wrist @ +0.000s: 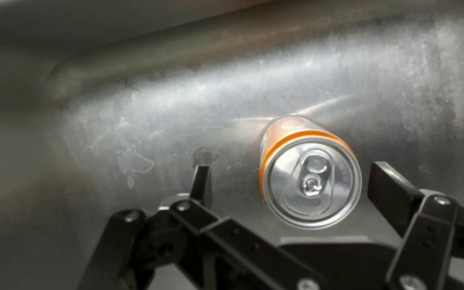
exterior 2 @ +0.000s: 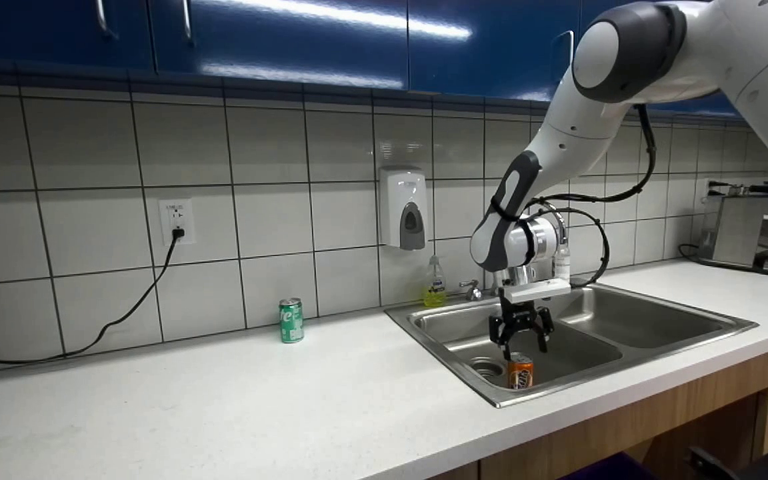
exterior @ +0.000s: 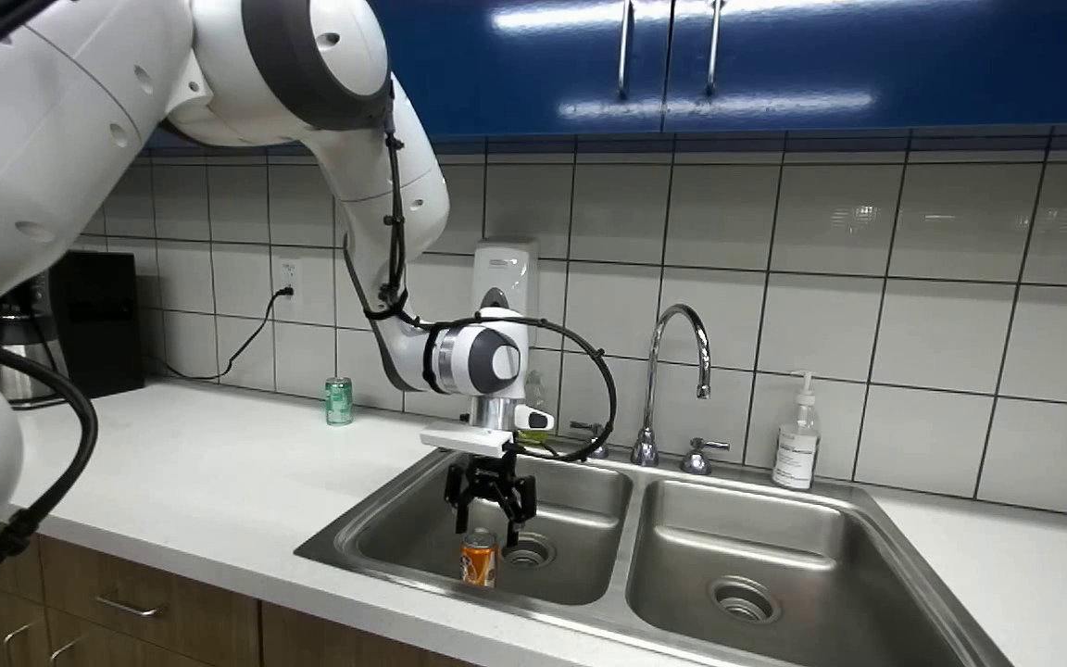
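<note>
An orange soda can (exterior: 479,560) stands upright in the sink basin, close to the basin's wall; it also shows in an exterior view (exterior 2: 521,372). My gripper (exterior: 487,532) is open and points down just above the can. It also shows in an exterior view (exterior 2: 525,353). In the wrist view, the gripper's (wrist: 290,173) two black fingers stand apart on either side of the can's silver lid (wrist: 311,183). The can is nearer the right finger, and a gap shows on both sides. The gripper holds nothing.
The steel sink (exterior: 628,547) has two basins, each with a drain. A chrome faucet (exterior: 652,389), a pump bottle (exterior: 795,445) and a yellow soap bottle (exterior 2: 435,287) stand behind it. A green can (exterior 2: 291,321) stands on the counter (exterior 2: 224,400) by the tiled wall. A dispenser (exterior 2: 403,208) hangs above.
</note>
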